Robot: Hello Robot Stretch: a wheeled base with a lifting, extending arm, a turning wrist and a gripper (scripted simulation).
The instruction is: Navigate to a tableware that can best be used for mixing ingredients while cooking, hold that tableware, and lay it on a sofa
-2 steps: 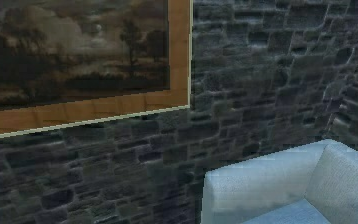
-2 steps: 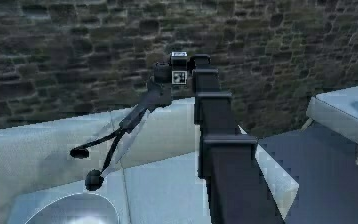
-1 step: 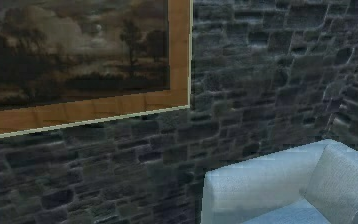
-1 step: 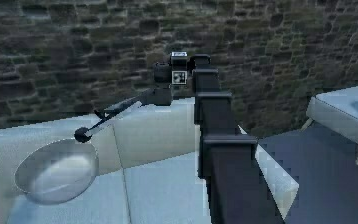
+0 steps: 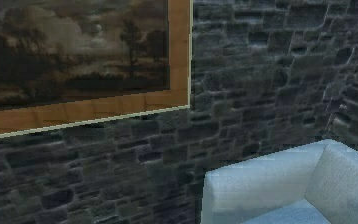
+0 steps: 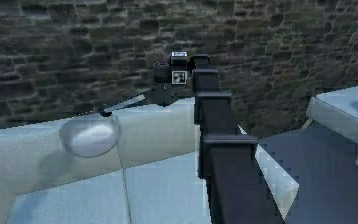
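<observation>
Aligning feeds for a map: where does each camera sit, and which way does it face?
Forward view: on the robot, facing ahead, slightly down, at a stone wall, framed painting and sofa.
Arm side view: on the robot's body, facing sideways; shows its arm, tool and a silvery bowl.
Shared: the sofa and stone wall.

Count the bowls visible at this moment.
1. A silvery bowl shows just left of the gripper in the arm side view, seen against the pale sofa backrest. The arm could hide another behind it.
</observation>
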